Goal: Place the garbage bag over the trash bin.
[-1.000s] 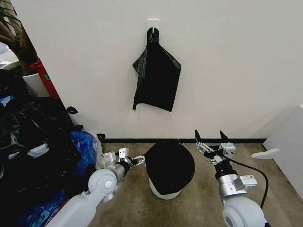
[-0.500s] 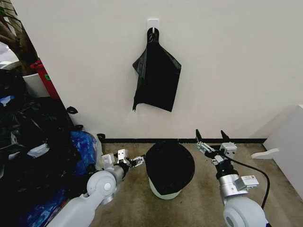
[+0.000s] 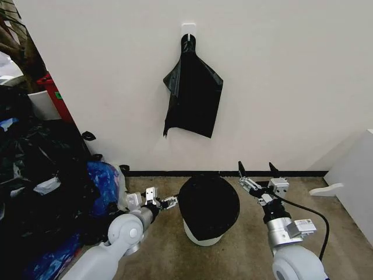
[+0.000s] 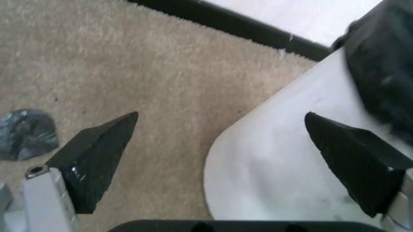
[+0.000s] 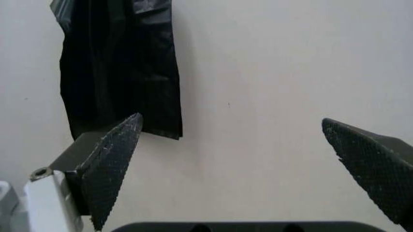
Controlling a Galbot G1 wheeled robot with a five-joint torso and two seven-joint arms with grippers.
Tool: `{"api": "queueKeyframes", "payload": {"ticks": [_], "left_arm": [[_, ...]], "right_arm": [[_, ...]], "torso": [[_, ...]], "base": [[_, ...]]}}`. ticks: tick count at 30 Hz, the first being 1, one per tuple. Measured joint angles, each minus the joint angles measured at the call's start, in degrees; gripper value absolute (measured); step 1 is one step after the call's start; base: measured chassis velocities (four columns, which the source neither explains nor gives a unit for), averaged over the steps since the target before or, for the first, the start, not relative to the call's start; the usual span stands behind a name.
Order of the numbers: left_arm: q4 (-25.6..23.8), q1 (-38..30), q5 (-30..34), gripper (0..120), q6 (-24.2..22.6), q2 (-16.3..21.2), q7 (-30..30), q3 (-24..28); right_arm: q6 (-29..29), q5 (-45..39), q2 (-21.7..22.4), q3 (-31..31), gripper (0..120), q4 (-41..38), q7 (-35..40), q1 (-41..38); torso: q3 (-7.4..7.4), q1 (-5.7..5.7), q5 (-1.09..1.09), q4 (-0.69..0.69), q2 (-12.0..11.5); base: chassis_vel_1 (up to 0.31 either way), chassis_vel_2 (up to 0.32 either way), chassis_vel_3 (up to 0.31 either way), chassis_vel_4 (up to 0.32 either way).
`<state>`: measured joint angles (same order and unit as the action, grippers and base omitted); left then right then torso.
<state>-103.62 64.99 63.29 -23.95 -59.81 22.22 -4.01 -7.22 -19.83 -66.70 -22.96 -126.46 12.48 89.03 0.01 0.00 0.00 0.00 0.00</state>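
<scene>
The thin glossy black plastic garbage bag [image 3: 208, 205] sits draped over the small round white plastic trash bin [image 3: 201, 236] on the beige carpet floor, just below the flat black bag [image 3: 192, 93] hanging on the wall hook. It covers the bin's mouth and upper wall; a white band of bin shows under the bag's hem at the front.

Vs. half a sec ago: bag and bin unchanged. Left end effector [image 3: 156, 202] has slid a bit lower and nearer the bin's left side, fingers spread, holding nothing; in the left wrist view the bin's white wall [image 4: 284, 159] fills the right part of the gap btwn the fingers [image 4: 96, 164], bag edge [image 4: 384, 67] at the far side. Right end effector [image 3: 254, 170] has barely moved, just right of the bin, also spread wide and empty, aimed at the wall w/ the hanging bag [image 5: 119, 67] ahead.

Judgement: bag looks already on; arms prob. clear of it or tidying the hem.

Bin stands upright, long axis vertical, mouth up; bag mouth faces down over it.
</scene>
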Motion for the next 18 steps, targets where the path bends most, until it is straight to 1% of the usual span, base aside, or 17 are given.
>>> {"api": "queueKeyframes", "payload": {"ticks": [4, 7, 8, 11, 14, 15, 16, 17, 18], "left_arm": [[0.1, 0.3, -0.3, 100, 0.1, 0.1, 0.0, -0.1], [-3.0, 1.4, -0.4, 100, 1.3, 0.8, 0.2, -1.2], [-3.0, 1.4, -0.4, 100, 1.3, 0.8, 0.2, -1.2], [-7.4, 3.9, -2.0, 100, 3.3, 2.0, -0.4, -2.0], [-11.0, 6.7, -6.5, 100, 5.5, 3.1, -2.3, -2.6], [-12.9, 8.5, -10.7, 100, 7.6, 3.7, -4.2, -3.1], [-12.9, 8.5, -10.7, 100, 7.6, 3.7, -4.2, -3.1], [-14.3, 9.9, -14.3, 100, 9.3, 4.2, -5.7, -4.1], [-17.3, 14.1, -24.7, 100, 13.8, 4.6, -12.1, -9.2]], "right_arm": [[0.0, 0.0, 0.0, 0.0, 100, 0.0, 0.0, -0.2], [0.0, 0.0, 0.0, -0.2, 100, -0.4, 0.0, -0.1], [0.0, 0.0, 0.0, -0.2, 100, -0.4, 0.0, -0.1], [0.2, -0.2, -0.2, -0.5, 100, -1.2, -0.1, 0.0], [0.8, -0.5, -0.6, -0.8, 100, -1.4, -0.3, 0.0], [1.4, -0.7, -0.8, -1.0, 100, -1.4, -0.7, 0.1], [1.4, -0.7, -0.8, -1.0, 100, -1.4, -0.7, 0.1], [2.1, -1.0, -1.1, -1.2, 100, -1.5, -1.2, 0.2], [5.7, -2.9, -2.0, -1.6, 100, -2.5, -2.3, 0.7]], "torso": [[0.00, 0.00, 0.00, 0.00, 0.0], [0.00, 0.00, 0.00, 0.00, 0.0], [0.00, 0.00, 0.00, 0.00, 0.0], [0.00, 0.00, 0.01, -0.01, 0.0], [-0.01, 0.00, 0.01, 0.00, 0.0], [-0.01, 0.00, 0.00, 0.01, 0.0], [-0.01, 0.00, 0.00, 0.01, 0.0], [-0.01, 0.00, -0.01, 0.00, 0.0], [-0.01, 0.00, 0.01, 0.00, 0.0]], "base": [[0.000, 0.000, 0.000, 0.000], [0.000, 0.000, 0.000, 0.000], [0.000, 0.000, 0.000, 0.000], [0.000, 0.000, 0.000, 0.000], [0.000, 0.000, 0.000, 0.000], [0.000, 0.000, 0.000, 0.000], [0.000, 0.000, 0.000, 0.000], [0.000, 0.000, 0.000, 0.000], [0.000, 0.000, 0.000, 0.000]]}}
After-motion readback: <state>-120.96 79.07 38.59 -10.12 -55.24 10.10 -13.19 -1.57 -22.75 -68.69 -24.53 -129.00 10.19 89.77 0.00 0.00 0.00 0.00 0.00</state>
